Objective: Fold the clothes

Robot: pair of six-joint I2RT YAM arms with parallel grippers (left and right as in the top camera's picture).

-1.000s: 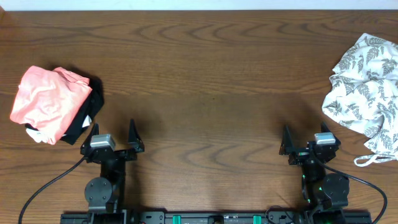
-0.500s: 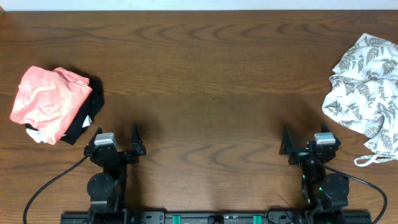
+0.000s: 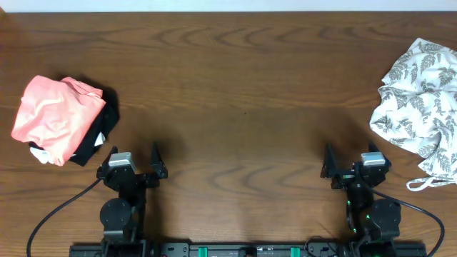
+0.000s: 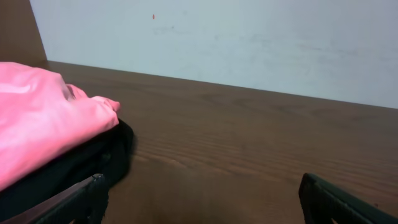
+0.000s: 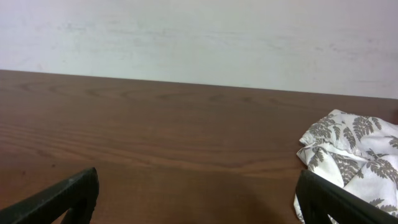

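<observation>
The salmon-pink T-shirt [image 3: 56, 118] lies crumpled at the table's left edge, on top of a black-and-white bundle [image 3: 104, 133]. In the left wrist view the pink T-shirt [image 4: 43, 118] and the black fabric [image 4: 93, 158] under it lie just ahead of the left finger. A white garment with grey leaf print [image 3: 421, 107] is heaped at the right edge, and it also shows in the right wrist view [image 5: 354, 155]. My left gripper [image 3: 133, 151] [image 4: 200, 186] stands open near the front edge, holding nothing. My right gripper [image 3: 350, 153] [image 5: 198, 186] is open too, left of the leaf-print garment.
The brown wooden table [image 3: 243, 93] runs back to a pale wall [image 5: 199, 37]. A white strap [image 3: 428, 184] of the leaf-print garment trails toward the front right. Both arm bases and a black cable [image 3: 50, 221] sit along the front edge.
My left gripper has dipped slightly. The right arm and the clothes have not moved.
</observation>
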